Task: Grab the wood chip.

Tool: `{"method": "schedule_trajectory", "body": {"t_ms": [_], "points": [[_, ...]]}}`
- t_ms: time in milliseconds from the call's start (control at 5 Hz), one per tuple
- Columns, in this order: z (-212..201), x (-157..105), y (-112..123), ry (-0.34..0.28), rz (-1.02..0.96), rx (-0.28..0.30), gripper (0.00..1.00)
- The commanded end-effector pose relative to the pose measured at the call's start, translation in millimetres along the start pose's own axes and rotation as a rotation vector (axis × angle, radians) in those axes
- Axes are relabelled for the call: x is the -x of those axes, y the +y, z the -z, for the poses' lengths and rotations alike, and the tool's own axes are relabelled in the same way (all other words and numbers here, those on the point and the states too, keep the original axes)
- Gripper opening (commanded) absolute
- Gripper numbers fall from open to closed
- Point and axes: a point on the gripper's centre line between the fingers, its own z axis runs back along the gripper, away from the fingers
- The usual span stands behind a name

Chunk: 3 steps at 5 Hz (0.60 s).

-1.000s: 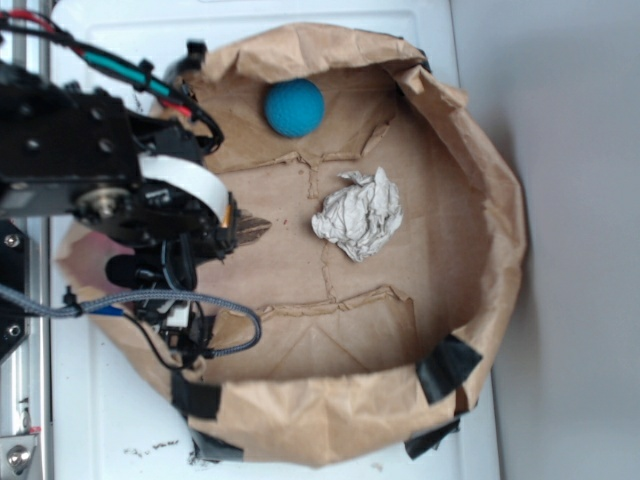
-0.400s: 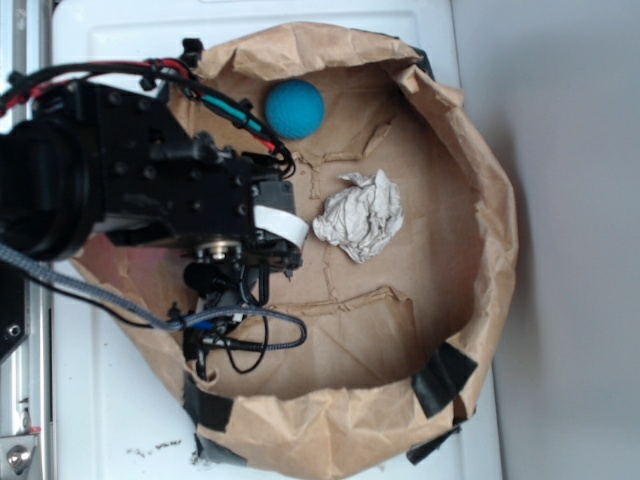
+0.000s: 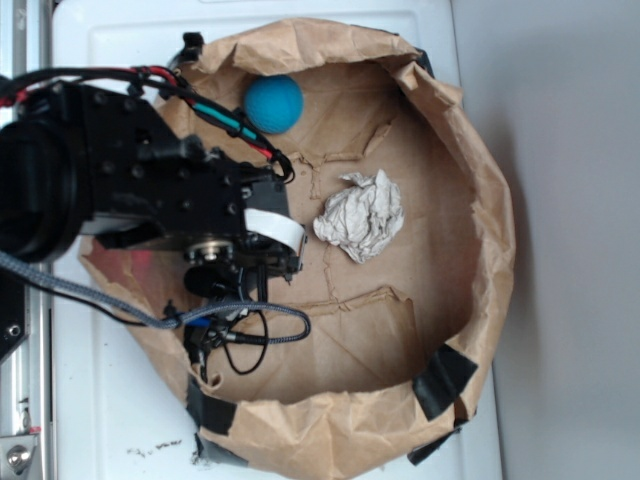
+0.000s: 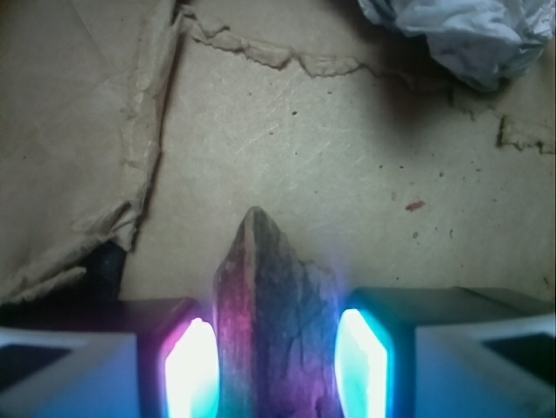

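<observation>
The wood chip (image 4: 274, 322), a dark streaked sliver, stands between my gripper's (image 4: 276, 361) two glowing pads with its pointed tip facing away from me. Both pads press against its sides, so the gripper is shut on it. In the exterior view the chip is hidden under the gripper (image 3: 285, 250), which sits low over the left half of the brown paper bag's floor (image 3: 360, 330). The crumpled whitish paper wad (image 3: 360, 215) lies just to the right of the gripper and shows at the top right of the wrist view (image 4: 466, 35).
A blue ball (image 3: 273, 103) rests at the back of the bag near its rim. The bag's raised paper walls (image 3: 495, 230) ring the floor, patched with black tape (image 3: 445, 370). Torn paper seams (image 4: 148, 148) cross the floor. My arm and cables (image 3: 240, 330) cover the bag's left side.
The arm swung from the bag's left edge to the right and came down over the chip, then held still. The blue ball shifted a little to the left.
</observation>
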Motion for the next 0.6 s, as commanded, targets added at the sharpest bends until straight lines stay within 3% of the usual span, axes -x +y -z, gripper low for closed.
{"method": "schedule_trajectory", "body": {"t_ms": [0,200,400], "points": [[-28.1,-4.8,4.3,-0.147,-0.027,0.016,0.0],[-80.8,25.9,6.9,-0.204,-0.073,0.076,0.0],[-112.7,21.6,3.0,-0.178,-0.103,0.109,0.0]]}}
